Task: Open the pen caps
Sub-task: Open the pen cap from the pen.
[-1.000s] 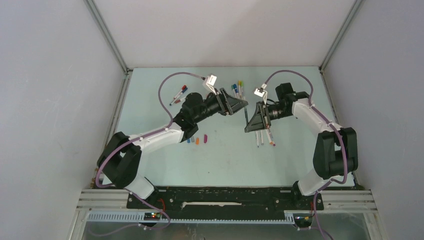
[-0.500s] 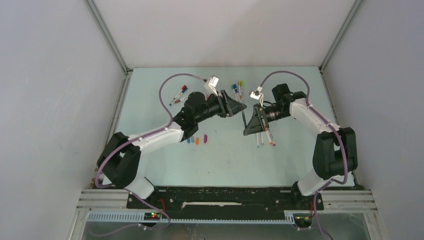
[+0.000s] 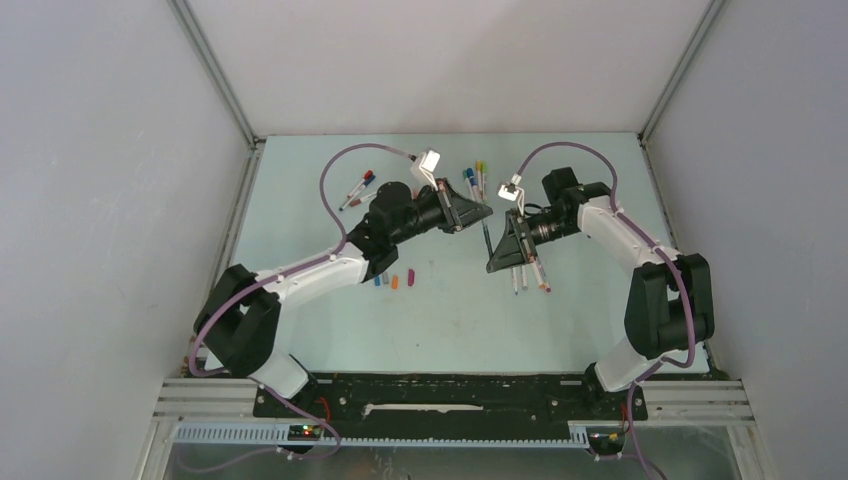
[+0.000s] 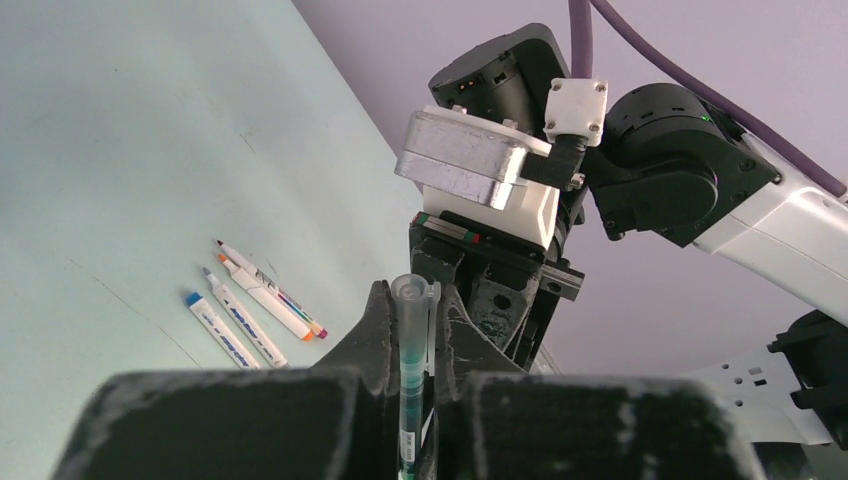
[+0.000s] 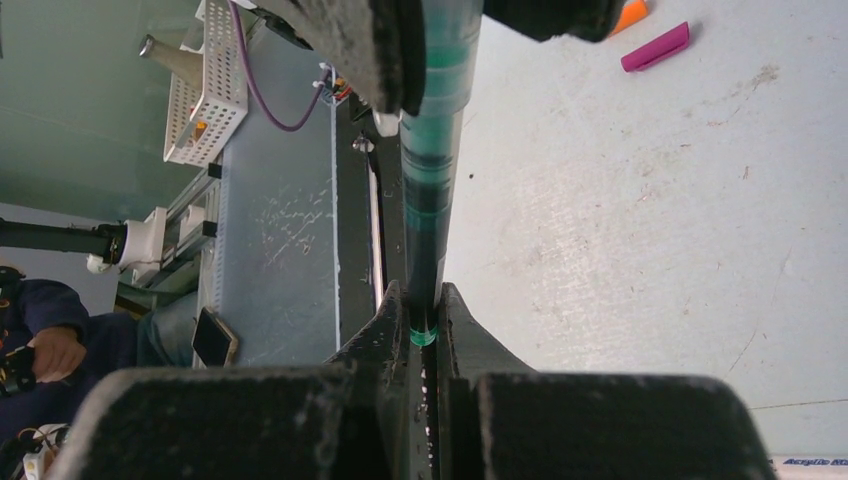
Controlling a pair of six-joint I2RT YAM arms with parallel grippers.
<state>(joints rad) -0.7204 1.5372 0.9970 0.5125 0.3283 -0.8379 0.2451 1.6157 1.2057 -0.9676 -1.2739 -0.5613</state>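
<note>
A green pen (image 3: 488,238) hangs above the table, held at both ends. My left gripper (image 4: 415,325) is shut on its clear pen cap (image 4: 414,300), which stands upright between the fingers. My right gripper (image 5: 422,312) is shut on the opposite green end of the barrel (image 5: 432,190). From above, the left gripper (image 3: 481,212) and the right gripper (image 3: 497,258) face each other closely. Loose pen caps lie on the table: blue (image 3: 377,281), orange (image 3: 395,281) and purple (image 3: 412,274); the purple cap (image 5: 655,47) also shows in the right wrist view.
Capped pens lie at the back left (image 3: 357,188) and back middle (image 3: 473,178). More pens (image 3: 530,275) lie under the right arm, and four of them (image 4: 250,305) show in the left wrist view. Grey walls enclose the table (image 3: 450,320).
My left gripper has closed from open onto the pen's cap. The right gripper, still shut on the pen, has shifted slightly left toward it.
</note>
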